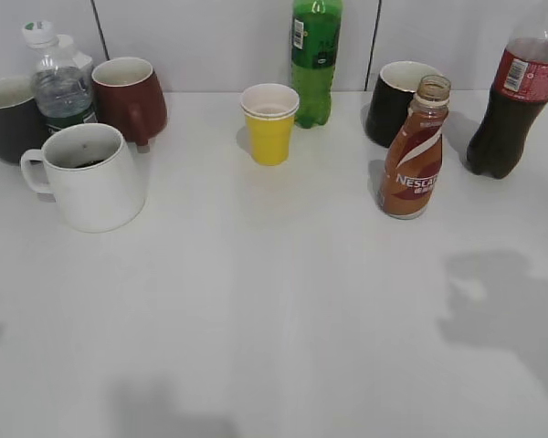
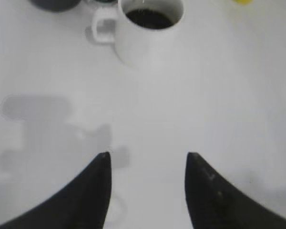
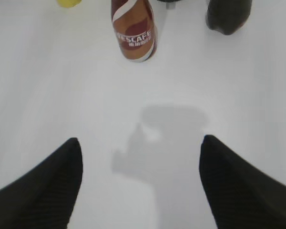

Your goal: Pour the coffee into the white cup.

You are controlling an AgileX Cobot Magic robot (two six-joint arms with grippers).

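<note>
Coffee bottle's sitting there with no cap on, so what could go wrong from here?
The uncapped Nescafe bottle could spill if the open right gripper knocks or tilts it early. It stands near the black mug and cola bottle, so fingers could bump them. The white cup already holds dark liquid; more might overflow.

Bright, even overhead light casts soft grey shadows on the white table [image 1: 283, 301]; both wrist views look slightly blurred.

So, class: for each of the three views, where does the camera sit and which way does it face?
Exterior: raised in front, slanting down at the table; no arm shows.
Left wrist: above the open left gripper, facing the white cup.
Right wrist: above the open right gripper, facing the coffee bottle.
Exterior shares both cup and bottle.
</note>
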